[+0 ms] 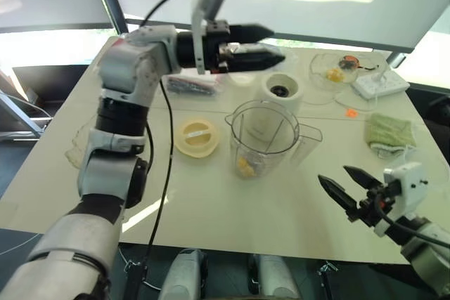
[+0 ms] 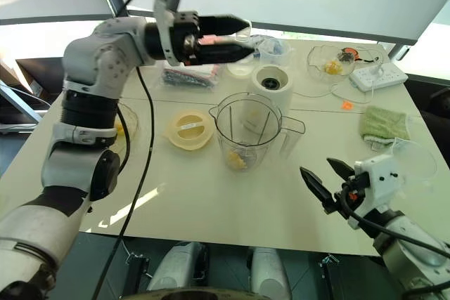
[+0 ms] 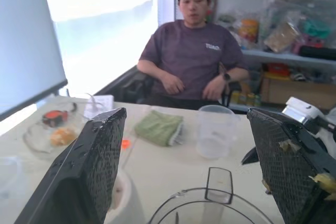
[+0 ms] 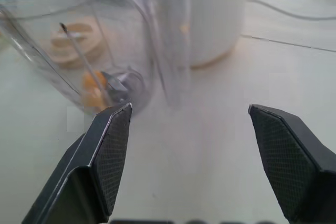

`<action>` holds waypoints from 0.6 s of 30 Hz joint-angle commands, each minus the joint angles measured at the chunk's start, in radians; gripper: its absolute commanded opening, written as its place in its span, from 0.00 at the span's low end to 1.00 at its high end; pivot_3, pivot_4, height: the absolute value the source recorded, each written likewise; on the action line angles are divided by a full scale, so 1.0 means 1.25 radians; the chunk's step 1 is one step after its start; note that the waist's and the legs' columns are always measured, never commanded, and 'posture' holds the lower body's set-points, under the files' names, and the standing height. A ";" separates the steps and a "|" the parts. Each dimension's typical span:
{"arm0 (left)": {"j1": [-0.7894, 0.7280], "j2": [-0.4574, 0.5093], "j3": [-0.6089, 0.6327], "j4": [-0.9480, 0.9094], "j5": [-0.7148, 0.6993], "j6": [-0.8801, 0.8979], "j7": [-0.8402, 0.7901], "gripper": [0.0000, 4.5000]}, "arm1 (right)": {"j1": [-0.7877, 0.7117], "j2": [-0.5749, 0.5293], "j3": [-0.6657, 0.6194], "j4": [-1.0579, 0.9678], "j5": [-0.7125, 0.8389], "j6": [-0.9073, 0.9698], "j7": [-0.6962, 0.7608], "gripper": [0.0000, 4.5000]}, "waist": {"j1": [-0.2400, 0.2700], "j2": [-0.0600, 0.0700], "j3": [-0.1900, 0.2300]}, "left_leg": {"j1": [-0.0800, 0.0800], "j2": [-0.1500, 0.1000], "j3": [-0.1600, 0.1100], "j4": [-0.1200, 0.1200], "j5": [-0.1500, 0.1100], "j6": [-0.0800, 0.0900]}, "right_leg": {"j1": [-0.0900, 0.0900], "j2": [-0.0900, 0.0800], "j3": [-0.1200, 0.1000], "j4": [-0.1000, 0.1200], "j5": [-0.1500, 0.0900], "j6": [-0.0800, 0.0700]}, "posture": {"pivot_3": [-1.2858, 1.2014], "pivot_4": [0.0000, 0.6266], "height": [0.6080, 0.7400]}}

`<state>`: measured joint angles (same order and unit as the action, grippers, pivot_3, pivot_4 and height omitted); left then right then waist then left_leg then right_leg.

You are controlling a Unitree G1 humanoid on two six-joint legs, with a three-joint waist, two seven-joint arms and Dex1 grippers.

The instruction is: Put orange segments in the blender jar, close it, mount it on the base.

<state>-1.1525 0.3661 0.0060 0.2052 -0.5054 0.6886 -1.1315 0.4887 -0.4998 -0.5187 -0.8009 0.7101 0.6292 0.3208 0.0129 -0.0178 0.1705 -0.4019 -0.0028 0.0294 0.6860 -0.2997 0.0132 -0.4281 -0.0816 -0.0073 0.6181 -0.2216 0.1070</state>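
One counter (image 1: 211,201) carries everything. The blender jar (image 1: 264,138) stands upright near its middle, uncovered, with orange segments (image 1: 245,166) lying at the bottom by the blade. Just behind it, close or touching, sits the base (image 1: 281,90), its dark socket bare. The pale yellow lid (image 1: 196,136) lies flat beside the jar on the robot's left. The left end effector (image 1: 271,42) hovers above and behind the jar, jaws parted and empty, with bits of pulp on one pad. The right end effector (image 1: 346,182) waits near the counter's front edge, jaws spread, holding nothing. Filling looks at least begun; closing and mounting remain, by my reading
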 commanded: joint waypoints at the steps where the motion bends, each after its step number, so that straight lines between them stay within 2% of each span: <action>1: 0.078 0.036 0.009 -0.148 -0.015 0.000 0.029 0.85 | 0.024 0.055 -0.032 -0.017 -0.084 -0.074 -0.060 0.83 | 0.000 0.001 0.000 | 0.000 0.000 0.000 0.000 0.000 0.000 | 0.000 0.000 0.000 0.000 0.000 0.000 | 0.52 0.24 1.00; 9: 0.237 0.092 0.012 -0.334 -0.025 0.011 0.103 0.85 | 0.017 0.116 -0.048 0.104 -0.261 -0.157 -0.152 0.83 | 0.000 0.001 0.000 | 0.007 0.000 0.002 0.000 0.001 -0.001 | 0.006 0.000 0.002 0.000 -0.002 -0.004 | 0.52 0.24 1.00; 12: 0.274 0.120 -0.001 -0.380 -0.024 0.002 0.095 0.85 | -0.024 0.116 -0.056 0.159 -0.305 -0.138 -0.202 0.83 | -0.002 0.001 0.000 | 0.008 0.000 0.002 0.000 0.001 -0.001 | 0.006 0.000 0.002 0.000 -0.002 -0.004 | 0.52 0.24 1.00; 14: 0.289 0.134 0.016 -0.408 -0.070 0.037 0.084 0.85 | -0.066 0.114 -0.051 0.199 -0.334 -0.128 -0.234 0.83 | -0.003 0.002 0.000 | 0.008 0.000 0.002 0.000 0.001 -0.001 | 0.006 0.000 0.003 0.000 -0.002 -0.004 | 0.52 0.24 1.00; 18: 0.301 0.160 0.020 -0.435 -0.092 0.050 0.096 0.85 | -0.130 0.118 -0.057 0.263 -0.374 -0.116 -0.284 0.83 | -0.004 0.002 0.000 | 0.008 0.000 0.003 0.000 0.001 -0.001 | 0.006 0.001 0.003 0.000 -0.002 -0.004 | 0.52 0.24 1.00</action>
<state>-0.7721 0.5560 0.0061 -0.3037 -0.5989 0.7495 -1.0244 0.3422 -0.3546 -0.5619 -0.4824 0.2713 0.4857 -0.0023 0.0077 -0.0150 0.1699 -0.3922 -0.0025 0.0325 0.6858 -0.2990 0.0120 -0.4210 -0.0810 -0.0037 0.6186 -0.2240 0.1018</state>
